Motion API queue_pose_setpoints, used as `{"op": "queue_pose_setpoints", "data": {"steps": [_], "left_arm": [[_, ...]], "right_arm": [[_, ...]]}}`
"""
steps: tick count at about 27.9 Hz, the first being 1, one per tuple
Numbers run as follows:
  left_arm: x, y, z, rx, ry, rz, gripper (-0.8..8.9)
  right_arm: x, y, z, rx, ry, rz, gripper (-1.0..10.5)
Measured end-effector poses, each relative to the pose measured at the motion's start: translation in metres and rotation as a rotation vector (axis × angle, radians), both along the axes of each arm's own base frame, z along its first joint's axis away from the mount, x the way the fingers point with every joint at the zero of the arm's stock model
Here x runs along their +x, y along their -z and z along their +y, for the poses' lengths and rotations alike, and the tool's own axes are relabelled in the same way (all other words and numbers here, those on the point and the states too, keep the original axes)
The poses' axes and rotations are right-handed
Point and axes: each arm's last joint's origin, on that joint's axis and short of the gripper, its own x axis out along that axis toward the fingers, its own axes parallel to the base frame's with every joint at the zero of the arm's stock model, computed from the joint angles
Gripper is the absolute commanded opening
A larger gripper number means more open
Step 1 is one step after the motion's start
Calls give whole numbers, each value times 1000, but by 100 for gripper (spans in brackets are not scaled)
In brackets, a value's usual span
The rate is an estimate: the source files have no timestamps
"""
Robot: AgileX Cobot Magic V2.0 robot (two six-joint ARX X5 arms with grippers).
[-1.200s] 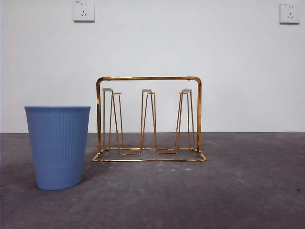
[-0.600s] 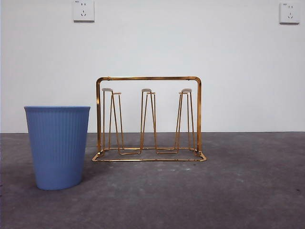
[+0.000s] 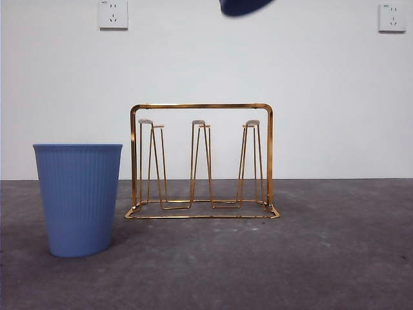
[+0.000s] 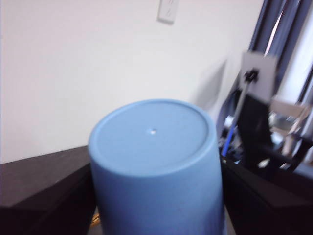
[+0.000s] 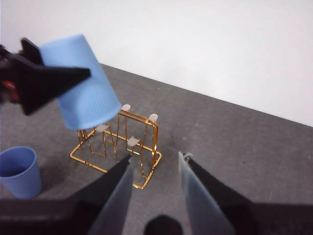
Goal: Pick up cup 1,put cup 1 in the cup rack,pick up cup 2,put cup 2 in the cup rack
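Two left fingers (image 4: 156, 205) clamping inverted blue cup (image 4: 154, 161), right fingers (image 5: 155, 196) apart, empty

Bare lab test bench; plain white wall (image 3: 310, 77), wall sockets (image 3: 113, 14), grey tabletop (image 3: 322, 258).

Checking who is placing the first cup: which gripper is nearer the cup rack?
Left. The left gripper, shut on an inverted blue cup, hangs just above the cup rack. The right gripper, open and empty, is back from it; the other cup stands beside the rack.
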Motion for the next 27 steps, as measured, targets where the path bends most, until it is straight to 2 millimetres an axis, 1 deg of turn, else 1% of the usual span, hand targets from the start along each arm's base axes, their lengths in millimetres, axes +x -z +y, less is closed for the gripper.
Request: {"op": "queue_pose_setpoints", "data": {"steps": [6,8,10,17,23,27], "left_arm": [[21,34,-22,91,-54,23,-8],[27,43,-29,115,-60,35,-8],[34,46,-37,135,-71,34,-8],[55,45,-59,194,-106,17,-8],[62,61,-61,270,-160,63,-8],[66,65,-59,288,-172,77,-8]], "right_arm": [[0,1,0,-5,0,6,163],[0,1,0,-7,0,9,163],[0,1,0,-10,0,13,163],[-1,4,-1,-27,0,33,163],[-1,6,-1,-41,0,50,163],[-1,6,-1,-41,0,50,162]]}}
